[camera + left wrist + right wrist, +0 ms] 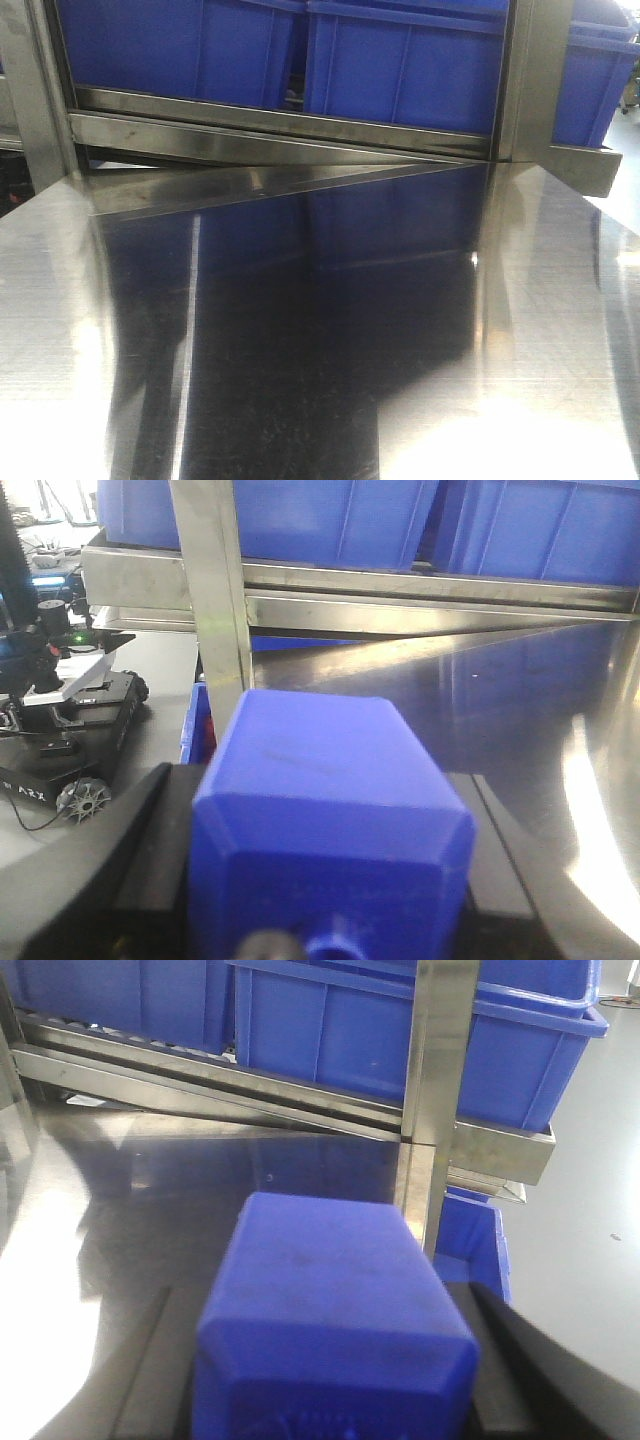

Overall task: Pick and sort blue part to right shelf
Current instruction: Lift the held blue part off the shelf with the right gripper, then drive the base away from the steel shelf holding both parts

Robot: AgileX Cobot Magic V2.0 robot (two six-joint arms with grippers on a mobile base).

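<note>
No loose blue part shows on the steel table (320,350) in the front view, and neither arm appears there. In the left wrist view a blue block (320,780) fills the space between the black side pieces of my left gripper (330,880). In the right wrist view an identical blue block (330,1280) sits the same way in my right gripper (335,1360). I cannot tell whether these blocks are held parts or gripper housing. The fingertips are hidden. Both grippers sit low over the table and face the shelf.
Blue bins (400,60) stand on a sloped steel shelf (270,125) behind the table, with an upright post (525,80) at the right. A blue bin edge (475,1240) shows beside the table. A small black wheeled device (70,710) sits at left.
</note>
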